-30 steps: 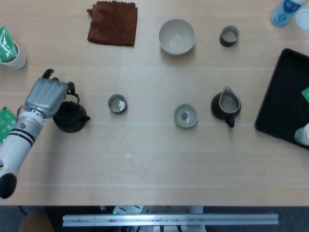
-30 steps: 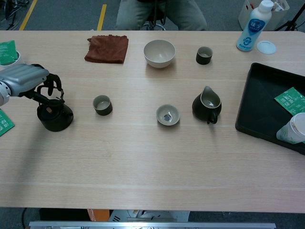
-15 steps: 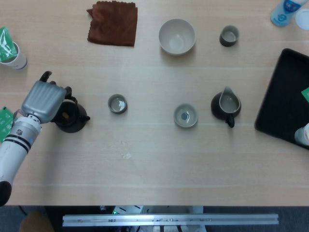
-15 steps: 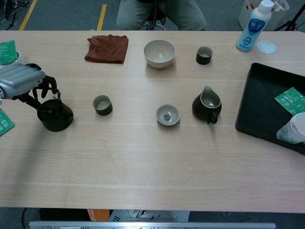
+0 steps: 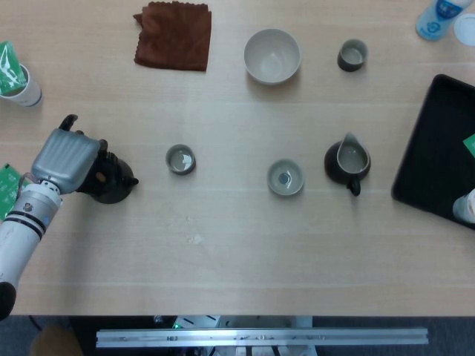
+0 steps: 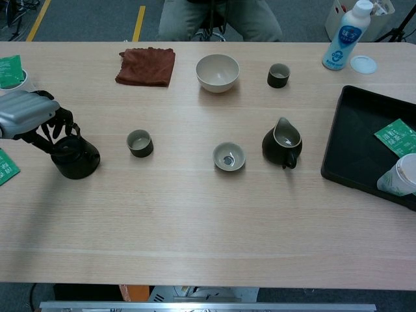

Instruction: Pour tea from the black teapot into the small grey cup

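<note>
- My left hand [image 6: 27, 117] has its dark fingers [image 6: 57, 127] curled down over the top of the round black teapot [image 6: 77, 158]; whether they actually clamp its handle I cannot tell from either view.
- That hand's grey back [image 5: 65, 158] covers the left part of the teapot [image 5: 111, 182] in the head view, at the left edge of the pale wooden table [image 6: 208, 221].
- My right hand shows in neither view.
- The small grey cup [image 6: 140, 143] stands upright just right of the teapot, apart from it [image 5: 180, 159].
- Further right sit a shallow grey-green saucer-like cup [image 6: 229, 156] and a dark pitcher with a pale inside [image 6: 282, 145].
- On the far side: a folded brown cloth [image 6: 147, 65], a cream bowl [image 6: 217, 72], a second dark small cup [image 6: 279, 75].
- A white bottle with a blue label [image 6: 344, 36] stands far right; its writing is too small to read.
- A black tray [image 6: 354, 153] at the right edge holds a green packet [image 6: 396, 137], print unreadable.
</note>
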`<state>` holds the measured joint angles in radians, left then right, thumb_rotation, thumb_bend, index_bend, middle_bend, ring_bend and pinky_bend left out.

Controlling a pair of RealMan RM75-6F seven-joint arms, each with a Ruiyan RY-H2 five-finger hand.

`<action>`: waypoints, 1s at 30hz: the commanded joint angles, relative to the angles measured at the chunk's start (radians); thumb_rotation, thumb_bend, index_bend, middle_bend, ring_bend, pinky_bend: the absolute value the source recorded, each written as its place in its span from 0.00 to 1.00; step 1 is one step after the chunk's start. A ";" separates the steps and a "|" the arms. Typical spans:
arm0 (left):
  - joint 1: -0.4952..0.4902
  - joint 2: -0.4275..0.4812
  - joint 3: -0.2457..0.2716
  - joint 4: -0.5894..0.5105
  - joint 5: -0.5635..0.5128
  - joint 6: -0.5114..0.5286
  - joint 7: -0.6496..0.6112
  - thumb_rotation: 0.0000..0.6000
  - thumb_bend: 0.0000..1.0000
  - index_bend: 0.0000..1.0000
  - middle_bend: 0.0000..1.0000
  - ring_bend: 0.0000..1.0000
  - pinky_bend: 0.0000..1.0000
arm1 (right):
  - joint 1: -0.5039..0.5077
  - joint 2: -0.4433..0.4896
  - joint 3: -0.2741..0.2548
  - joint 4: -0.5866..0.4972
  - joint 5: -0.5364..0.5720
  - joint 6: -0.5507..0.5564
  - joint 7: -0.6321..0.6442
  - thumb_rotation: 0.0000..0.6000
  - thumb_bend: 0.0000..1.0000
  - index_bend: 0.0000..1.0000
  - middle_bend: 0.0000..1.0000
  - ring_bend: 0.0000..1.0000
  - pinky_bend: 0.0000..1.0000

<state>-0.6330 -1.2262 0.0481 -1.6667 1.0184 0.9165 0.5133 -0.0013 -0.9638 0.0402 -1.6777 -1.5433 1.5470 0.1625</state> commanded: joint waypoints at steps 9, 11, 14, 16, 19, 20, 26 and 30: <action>-0.007 0.011 -0.002 -0.020 -0.013 -0.021 -0.014 0.55 0.21 0.44 0.57 0.41 0.10 | 0.000 -0.003 0.001 0.004 0.003 -0.002 0.003 1.00 0.00 0.43 0.36 0.21 0.23; -0.010 0.014 -0.001 -0.026 -0.017 -0.025 -0.012 0.55 0.21 0.44 0.57 0.41 0.10 | 0.000 -0.003 0.001 0.005 0.004 -0.003 0.004 1.00 0.00 0.43 0.36 0.21 0.23; -0.013 0.013 0.001 -0.031 -0.023 -0.030 -0.008 0.54 0.21 0.44 0.57 0.41 0.10 | 0.000 -0.005 0.001 0.008 0.006 -0.003 0.007 1.00 0.00 0.43 0.36 0.21 0.23; -0.015 0.013 0.004 -0.035 -0.027 -0.032 -0.004 0.53 0.21 0.44 0.57 0.41 0.10 | 0.000 -0.005 0.001 0.009 0.006 -0.005 0.008 1.00 0.00 0.43 0.36 0.21 0.23; -0.017 0.013 0.007 -0.042 -0.031 -0.036 -0.001 0.53 0.21 0.44 0.57 0.41 0.10 | -0.001 -0.006 0.001 0.011 0.007 -0.004 0.010 1.00 0.00 0.43 0.36 0.21 0.23; -0.018 0.013 0.008 -0.043 -0.031 -0.036 0.000 0.53 0.21 0.44 0.57 0.41 0.10 | -0.001 -0.006 0.001 0.012 0.007 -0.005 0.010 1.00 0.00 0.43 0.36 0.21 0.23; -0.022 0.016 0.013 -0.048 -0.033 -0.034 0.008 0.53 0.21 0.50 0.57 0.41 0.10 | -0.001 -0.007 0.001 0.015 0.009 -0.006 0.012 1.00 0.00 0.43 0.36 0.21 0.23; -0.023 0.017 0.018 -0.054 -0.034 -0.035 0.013 0.53 0.21 0.54 0.58 0.41 0.10 | -0.001 -0.008 0.002 0.016 0.010 -0.005 0.012 1.00 0.00 0.43 0.36 0.21 0.23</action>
<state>-0.6559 -1.2095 0.0658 -1.7200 0.9845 0.8821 0.5261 -0.0026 -0.9720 0.0425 -1.6620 -1.5338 1.5416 0.1743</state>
